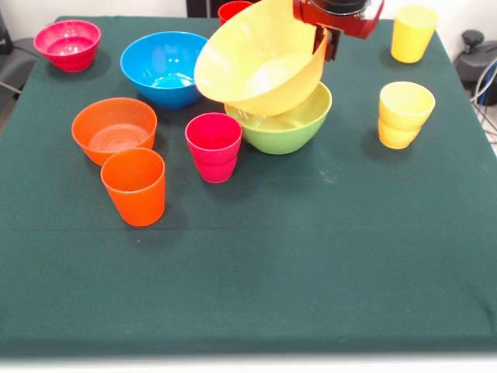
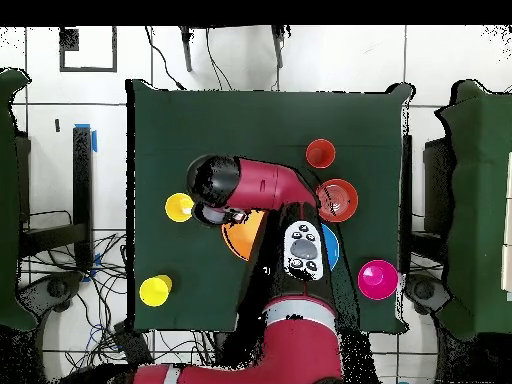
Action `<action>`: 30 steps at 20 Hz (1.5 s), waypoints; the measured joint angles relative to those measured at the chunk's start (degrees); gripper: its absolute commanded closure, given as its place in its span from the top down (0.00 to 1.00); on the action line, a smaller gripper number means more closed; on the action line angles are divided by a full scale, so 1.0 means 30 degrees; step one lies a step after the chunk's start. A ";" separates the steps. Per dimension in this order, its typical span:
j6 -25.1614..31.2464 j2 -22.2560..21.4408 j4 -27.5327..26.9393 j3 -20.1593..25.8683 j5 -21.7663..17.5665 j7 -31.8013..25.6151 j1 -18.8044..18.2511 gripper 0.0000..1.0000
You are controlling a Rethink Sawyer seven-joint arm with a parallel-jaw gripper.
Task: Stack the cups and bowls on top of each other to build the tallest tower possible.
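Pinching the yellow bowl point(image 1: 260, 58) by its rim, the gripper point(image 1: 330, 43) tilts it onto the green bowl point(image 1: 283, 124), beginning the tower.

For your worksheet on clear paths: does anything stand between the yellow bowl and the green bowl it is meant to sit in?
Nothing visible does. The yellow bowl hangs tilted from the gripper, its base already inside the green bowl. No cup lies between them.

Bright even light, soft shadows, glossy highlights on bowls point(image 1: 163, 68)
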 measured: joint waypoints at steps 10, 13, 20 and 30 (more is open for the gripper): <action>0.0000 0.0084 -0.0069 0.0085 0.0000 0.0000 -0.0136 0.00; 0.0000 0.0061 -0.0091 0.0085 0.0000 0.0000 -0.0075 0.00; 0.0131 -0.0054 -0.0687 0.0110 -0.0006 0.0000 0.0202 0.00; 0.0780 0.0004 -0.2178 0.0179 -0.0012 0.0000 0.0047 0.00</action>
